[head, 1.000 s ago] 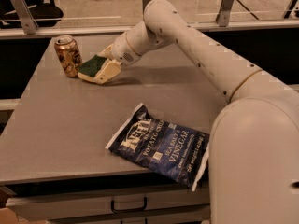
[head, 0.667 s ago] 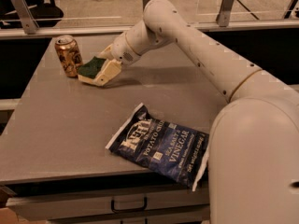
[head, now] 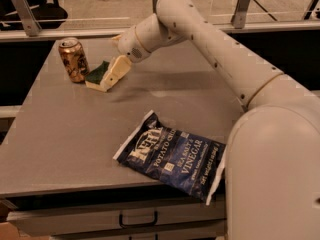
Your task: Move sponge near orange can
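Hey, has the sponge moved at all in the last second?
No. The sponge lies just beside the orange can, same gap as before, with the gripper against its far side from the can.

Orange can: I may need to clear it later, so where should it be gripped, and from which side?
Grip the orange can across its round wall at mid-height, probably from the near edge of the table: it stands upright and that side looks free. The sponge lies close beside it, with the gripper at the sponge, crowding the arm's side.
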{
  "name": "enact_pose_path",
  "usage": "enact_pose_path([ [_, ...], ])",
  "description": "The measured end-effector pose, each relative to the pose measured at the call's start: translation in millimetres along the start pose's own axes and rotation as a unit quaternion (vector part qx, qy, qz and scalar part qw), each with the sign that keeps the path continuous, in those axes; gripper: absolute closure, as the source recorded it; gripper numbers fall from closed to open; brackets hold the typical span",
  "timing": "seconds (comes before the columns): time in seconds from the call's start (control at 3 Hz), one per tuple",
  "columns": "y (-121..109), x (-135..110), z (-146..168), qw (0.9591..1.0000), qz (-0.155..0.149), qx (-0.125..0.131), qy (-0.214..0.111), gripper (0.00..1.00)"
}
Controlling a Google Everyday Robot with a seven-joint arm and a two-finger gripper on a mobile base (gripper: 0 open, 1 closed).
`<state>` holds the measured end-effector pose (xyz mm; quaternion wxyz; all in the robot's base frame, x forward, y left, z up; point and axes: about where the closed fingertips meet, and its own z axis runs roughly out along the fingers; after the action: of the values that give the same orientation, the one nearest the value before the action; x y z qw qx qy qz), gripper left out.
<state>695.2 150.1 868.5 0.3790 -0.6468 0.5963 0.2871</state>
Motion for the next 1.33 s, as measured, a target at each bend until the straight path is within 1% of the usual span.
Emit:
enact_pose_path([
  [0.33, -10, -5, -20, 0.9995, 0.014, 0.016, -0.021, 0.00],
  [0.67, -43, 3, -93, 0.9943, 0.023, 0.098, -0.037, 0.00],
  [1.0, -62, 8, -193, 0.9763, 0.017, 0.212, -0.039, 0.00],
  [1.33, -62, 9, -307, 0.9384, 0.004, 0.344, -0.030, 0.00],
])
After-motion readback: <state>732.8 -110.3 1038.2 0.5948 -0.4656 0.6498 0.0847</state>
